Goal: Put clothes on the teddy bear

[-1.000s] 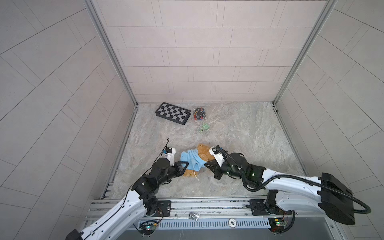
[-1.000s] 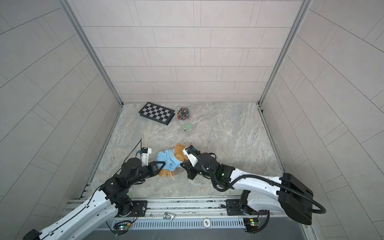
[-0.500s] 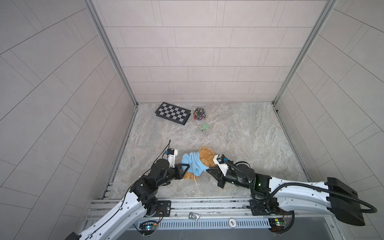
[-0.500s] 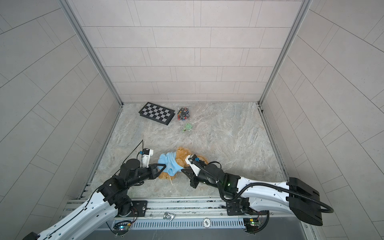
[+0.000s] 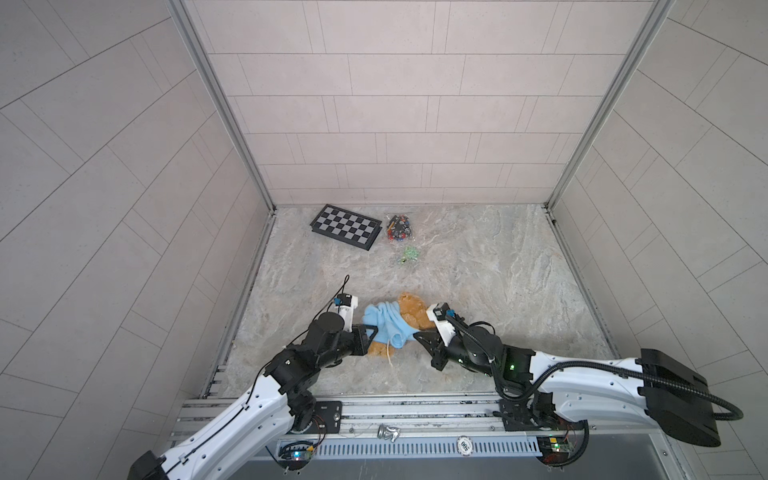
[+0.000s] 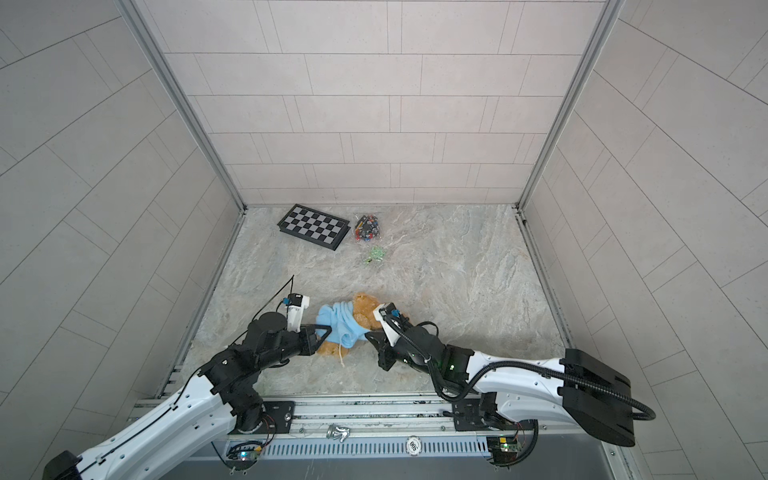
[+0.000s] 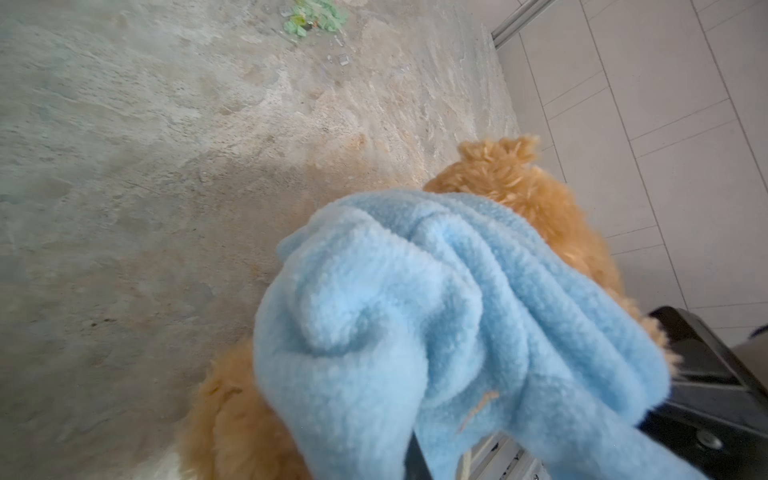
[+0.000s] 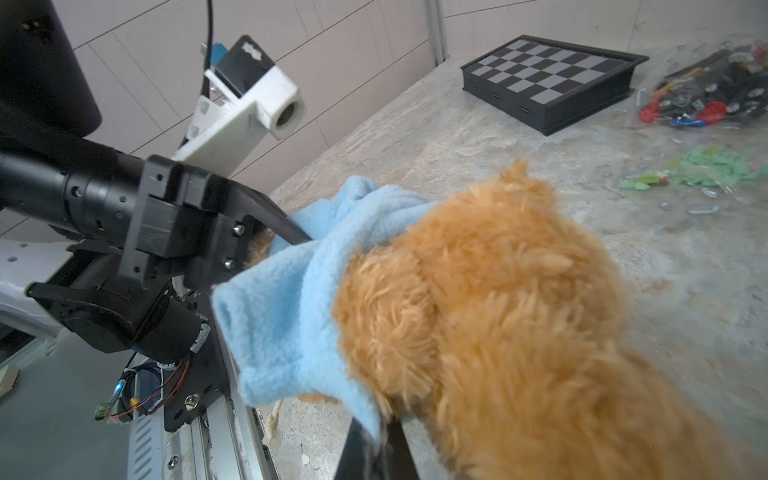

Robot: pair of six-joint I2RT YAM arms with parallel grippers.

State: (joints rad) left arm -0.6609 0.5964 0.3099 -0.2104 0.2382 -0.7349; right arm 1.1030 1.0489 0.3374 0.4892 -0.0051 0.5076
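Teddy bear (image 5: 412, 311) half under hoodie (image 5: 384, 327)

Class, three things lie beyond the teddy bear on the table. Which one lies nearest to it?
The small cluster of green pieces: it lies closer to the teddy bear than the chessboard and the clear bag of colourful pieces, which sit farther back.
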